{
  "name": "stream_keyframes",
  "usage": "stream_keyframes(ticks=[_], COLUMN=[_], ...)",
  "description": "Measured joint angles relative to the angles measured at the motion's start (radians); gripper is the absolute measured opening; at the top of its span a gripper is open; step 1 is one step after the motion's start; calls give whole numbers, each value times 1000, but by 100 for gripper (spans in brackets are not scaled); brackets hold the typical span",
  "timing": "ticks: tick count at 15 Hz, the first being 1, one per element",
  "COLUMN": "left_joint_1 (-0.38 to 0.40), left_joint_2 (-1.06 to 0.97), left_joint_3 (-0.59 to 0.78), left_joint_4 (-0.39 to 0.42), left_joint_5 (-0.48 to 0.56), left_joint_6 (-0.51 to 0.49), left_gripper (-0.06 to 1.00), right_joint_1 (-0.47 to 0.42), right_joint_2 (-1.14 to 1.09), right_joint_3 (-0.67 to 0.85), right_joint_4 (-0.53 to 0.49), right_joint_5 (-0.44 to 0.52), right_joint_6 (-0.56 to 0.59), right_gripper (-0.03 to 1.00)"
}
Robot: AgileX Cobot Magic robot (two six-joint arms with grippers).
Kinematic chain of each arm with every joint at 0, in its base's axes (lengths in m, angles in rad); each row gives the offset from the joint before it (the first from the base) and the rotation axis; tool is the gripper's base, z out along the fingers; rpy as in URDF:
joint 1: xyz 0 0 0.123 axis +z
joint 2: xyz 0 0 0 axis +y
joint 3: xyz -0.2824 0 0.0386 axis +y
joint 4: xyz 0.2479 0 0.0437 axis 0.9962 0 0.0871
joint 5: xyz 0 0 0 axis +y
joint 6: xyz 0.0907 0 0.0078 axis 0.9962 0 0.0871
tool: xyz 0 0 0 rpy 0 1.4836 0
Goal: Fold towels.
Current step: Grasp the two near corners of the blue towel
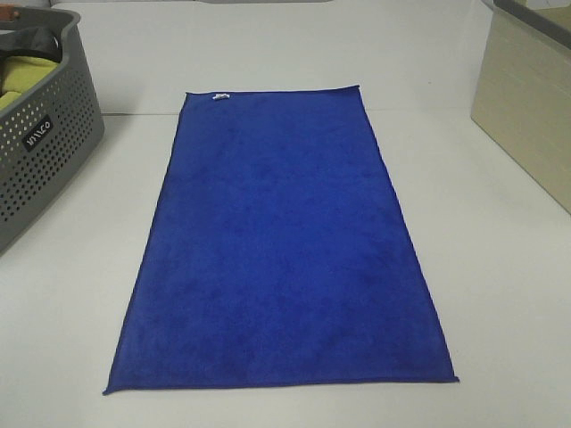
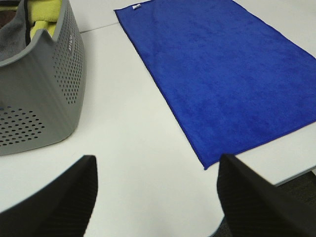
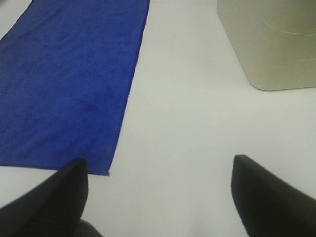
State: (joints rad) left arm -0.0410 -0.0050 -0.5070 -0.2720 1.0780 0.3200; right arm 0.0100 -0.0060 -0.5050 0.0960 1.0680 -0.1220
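A: Directly beneath the left tool (image 2: 157, 168): bare white surface (image 2: 138, 133). Fingers (image 2: 59, 197) spread wide, nothing gripped.

B: And the right tool (image 3: 159, 168)?

A: Same: wide apart, empty-handed, hovering over bare surface.

B: Nearest part of the job?

A: Near corners of the blue towel (image 1: 281, 241). One close by the left tool's inner finger, the other close by the right tool's inner finger. Neither touched.

B: Farther out?

A: Towel lying flat and fully opened, running lengthwise away from both tools, between them. Small white label (image 1: 221, 96) at the far edge, on the left tool's side.

B: Beyond that?

A: Grey perforated basket (image 1: 45, 152) ahead of the left tool on its outer side, apart from the towel, yellow-green cloth (image 2: 44, 15) inside. Beige box (image 1: 526, 107) ahead of the right tool on its outer side, also clear of the towel.

B: Folding begun?

A: Apparently not; no crease anywhere.

B: Likely trouble?

A: Thin cloth on a hard surface. Coming down too shallow: pinching only the hem, probably slipping mid-lift. Coming down too hard: scraping, shoving the corner into a bunch.

B: Anything else?

A: Uneven grips or uneven travel: skewed fold, near edge missing the far edge. Swinging wide on the carry: a knock against basket or box.
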Motion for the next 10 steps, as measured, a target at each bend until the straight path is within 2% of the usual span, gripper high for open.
stream_keyframes(ticks=[10], left_joint_1=[0], left_joint_2=[0], left_joint_3=[0], left_joint_4=[0], left_joint_5=[0], left_joint_6=[0], left_gripper=[66], right_joint_1=[0], right_joint_2=[0], right_joint_3=[0], right_joint_4=[0], right_joint_5=[0], right_joint_6=[0], right_gripper=[76])
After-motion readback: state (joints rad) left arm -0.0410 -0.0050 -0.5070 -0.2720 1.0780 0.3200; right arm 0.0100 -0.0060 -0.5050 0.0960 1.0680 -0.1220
